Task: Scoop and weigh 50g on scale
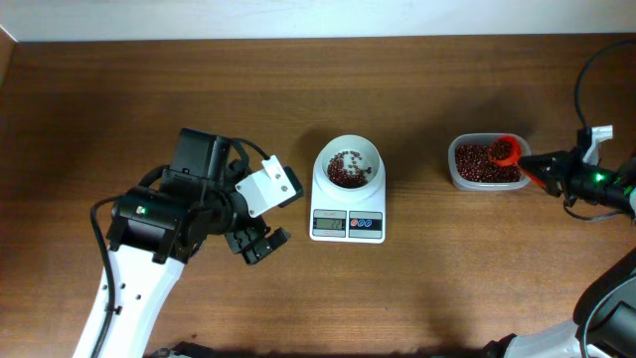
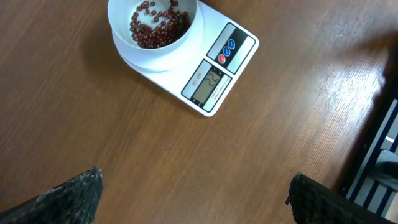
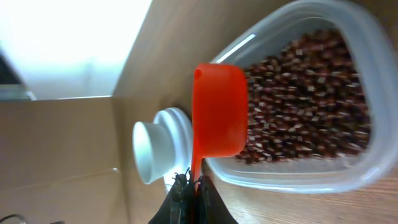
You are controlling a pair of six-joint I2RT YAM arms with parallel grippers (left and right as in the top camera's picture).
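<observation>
The scale (image 1: 348, 223) sat near the middle of the desk (image 1: 447, 288), between the two arms, with its grey display and blue buttons turned toward the near edge. The digits on the display read about 22. A white bowl (image 1: 348, 149) rested on the far part of the scale, and a shallow layer of red beans (image 1: 346, 171) covered part of its bottom, leaving white showing around them. To the right, well apart from the scale, stood a clear tub (image 1: 458, 171) filled with the same beans. The right pincer (image 1: 532, 167) reached in from the right edge, its jaws pressed together on the thin handle of a red scoop (image 1: 506, 150). The cup of the scoop hung over the far right part of the tub, close to the rim. In the right wrist view the scoop showed only its smooth outer side, so whether it carried beans could not be told. The left pincer (image 1: 260, 242) hovered over bare desk to the left of the scale and slightly nearer the front edge, touching nothing. Its jaws were spread wide, with one dark finger at each lower corner of the left wrist view and only wood grain between them. That same view showed the scale and bowl ahead of the fingers, near the top of the picture.
</observation>
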